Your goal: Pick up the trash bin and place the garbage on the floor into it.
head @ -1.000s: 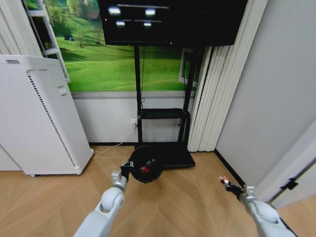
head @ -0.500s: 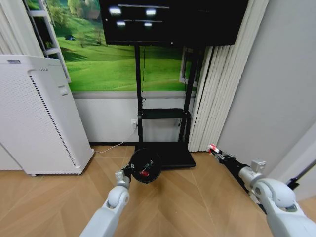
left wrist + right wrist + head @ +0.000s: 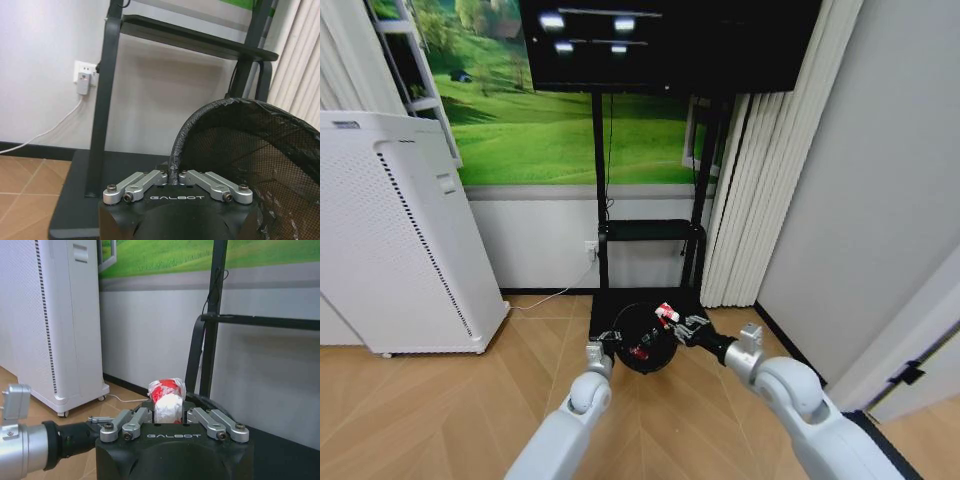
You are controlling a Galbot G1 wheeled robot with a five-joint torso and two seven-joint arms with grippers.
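The trash bin [image 3: 642,352] is a black mesh wastebasket held off the floor, mouth tipped toward me, with a red-and-white piece of garbage [image 3: 640,352] lying inside. My left gripper [image 3: 608,347] is shut on the bin's rim; the left wrist view has the rim [image 3: 176,150] pinched in that gripper [image 3: 173,175]. My right gripper [image 3: 674,322] hovers at the bin's upper right edge, shut on a small crumpled red-and-white piece [image 3: 665,314]. In the right wrist view that piece [image 3: 167,396] sits between the right gripper's [image 3: 169,412] jaws.
A tall white perforated appliance [image 3: 390,230] stands at the left. A black TV stand [image 3: 600,200] with a flat base [image 3: 670,300] is right behind the bin. White curtains [image 3: 745,200] and a grey wall close the right side. A cord runs from a wall outlet [image 3: 82,77].
My right arm has swung left from the right wall to the bin's mouth, carrying the red-and-white piece. The left gripper and bin have shifted slightly right.
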